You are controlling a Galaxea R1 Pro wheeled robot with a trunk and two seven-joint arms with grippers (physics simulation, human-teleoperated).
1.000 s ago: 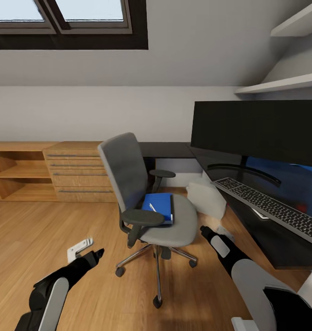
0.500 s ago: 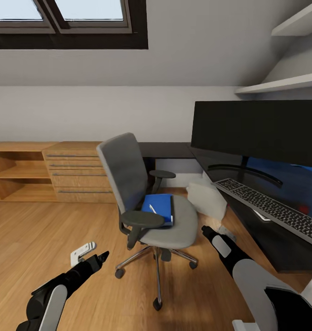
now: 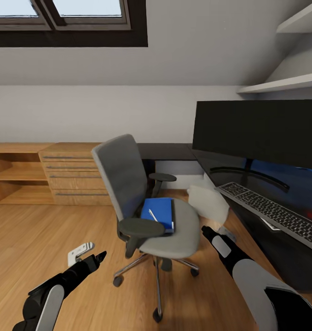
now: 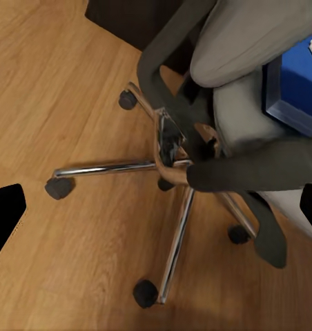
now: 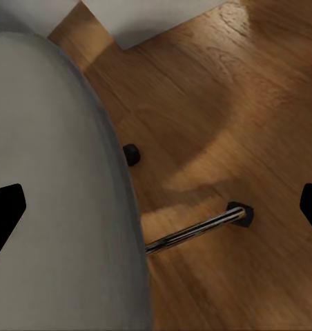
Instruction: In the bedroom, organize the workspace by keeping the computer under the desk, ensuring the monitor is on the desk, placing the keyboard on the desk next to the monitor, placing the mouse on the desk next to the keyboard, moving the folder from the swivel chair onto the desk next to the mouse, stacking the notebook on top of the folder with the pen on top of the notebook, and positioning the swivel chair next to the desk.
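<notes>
1. The blue folder [image 3: 158,212] lies flat on the grey seat of the chair [image 3: 142,202]; a white pen [image 3: 153,215] rests on top of it.
2. The chair stands on the wooden floor [image 3: 36,234], just beside the black table [image 3: 271,239], its back turned toward my left.
3. On the table, the monitor [image 3: 262,133] stands upright with the keyboard [image 3: 273,210] lying in front of it.
4. A pale grey computer [image 3: 207,201] sits on the floor under the table, beyond the chair.
5. My left pincer [image 3: 100,255] hangs low near the chair's chrome base, fingers spread, holding nothing.
6. My right pincer [image 3: 205,230] hovers just beside the seat's edge, fingers spread, empty.
7. Low wooden shelving [image 3: 41,174] lines the far wall.
</notes>
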